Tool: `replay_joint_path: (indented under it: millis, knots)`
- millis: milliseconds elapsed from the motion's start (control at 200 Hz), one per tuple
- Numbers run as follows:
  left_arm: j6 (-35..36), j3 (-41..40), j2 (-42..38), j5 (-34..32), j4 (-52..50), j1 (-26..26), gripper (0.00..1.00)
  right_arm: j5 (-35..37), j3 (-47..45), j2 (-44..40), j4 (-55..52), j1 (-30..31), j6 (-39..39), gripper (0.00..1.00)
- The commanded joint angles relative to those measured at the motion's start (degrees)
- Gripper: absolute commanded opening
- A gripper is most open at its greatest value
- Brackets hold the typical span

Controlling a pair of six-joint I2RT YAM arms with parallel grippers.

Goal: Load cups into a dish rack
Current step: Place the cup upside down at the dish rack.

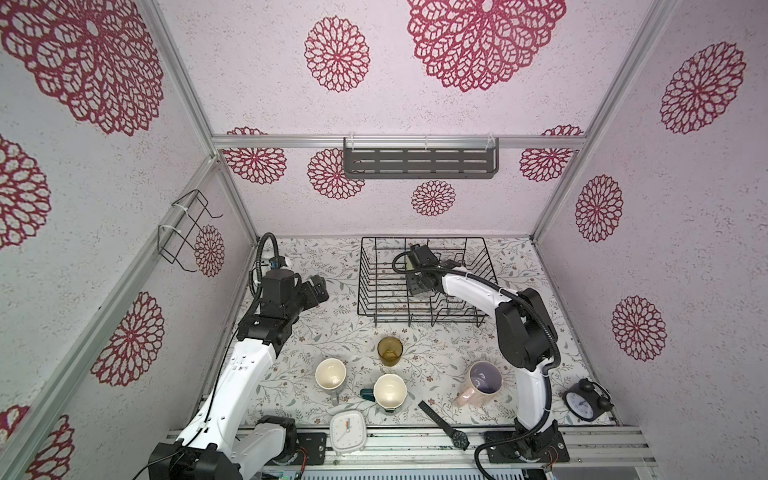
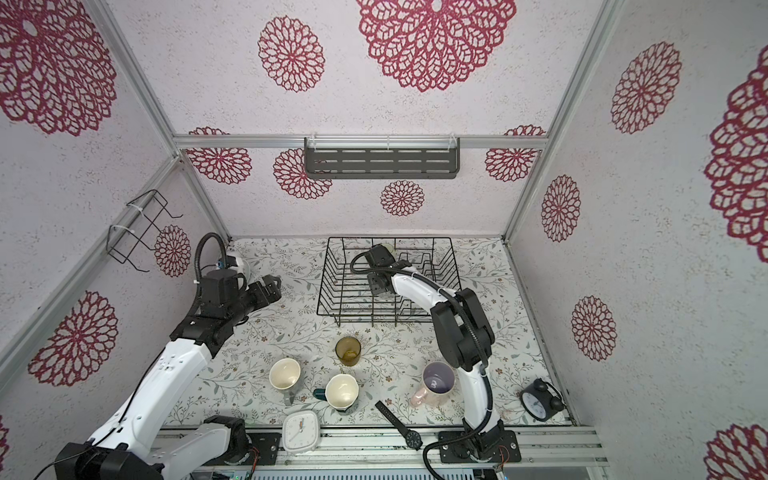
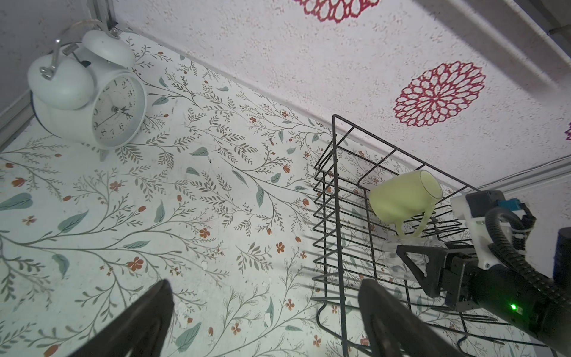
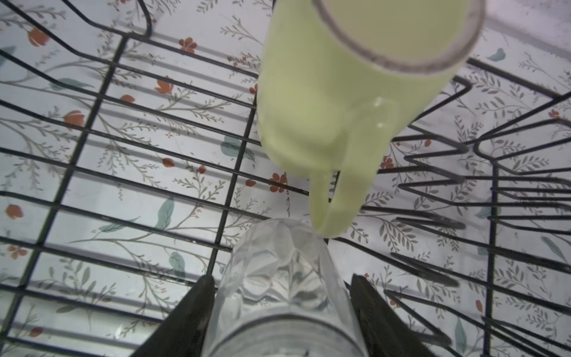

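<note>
The black wire dish rack (image 1: pixel 360 286) (image 2: pixel 322 291) stands at the back of the table. Inside it a lime-green mug (image 4: pixel 324 102) (image 3: pixel 398 197) lies tilted on its side. My right gripper (image 4: pixel 281 279) (image 1: pixel 419 286) reaches into the rack, shut on a small clear glass (image 4: pixel 278 272) (image 3: pixel 395 262) whose far end is beside the mug's handle. My left gripper (image 3: pixel 265 282) (image 1: pixel 318 286) hangs open and empty above the table, left of the rack. An amber tumbler (image 1: pixel 390 351), grey mug (image 1: pixel 330 374), teal mug (image 1: pixel 389 392) and pink mug (image 1: pixel 484 380) stand upright near the front.
A white square clock (image 1: pixel 348 430) and a wristwatch (image 1: pixel 444 424) lie at the front edge. A black alarm clock (image 1: pixel 584 401) sits front right, a white alarm clock (image 3: pixel 89 92) in the back left corner. A grey shelf (image 1: pixel 419 160) and wire holder (image 1: pixel 187 230) hang on the walls.
</note>
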Motion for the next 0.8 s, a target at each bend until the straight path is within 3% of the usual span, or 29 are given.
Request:
replay_joint_path:
  millis: [0, 510, 560, 796]
  knots:
    - [0.8, -0.7, -1.2, -1.3, -0.4, 0.3, 0.97, 1.8, 2.1, 0.0, -2.4, -0.4, -1.7, 0.60]
    - [0.5, -0.1, -1.5, 0.7, -1.5, 0.4, 0.97, -0.6, 5.3, 1.4, -3.9, -1.4, -2.3, 0.80]
    - [0.5, -0.2, -1.7, 1.1, -1.4, 0.4, 0.97, -0.6, 5.3, 1.0, -3.7, -1.5, -2.2, 0.86]
    - [-0.1, 0.4, -2.0, 2.2, -1.6, 0.4, 0.97, -2.5, 6.1, -1.6, -5.1, -1.9, -0.9, 0.84]
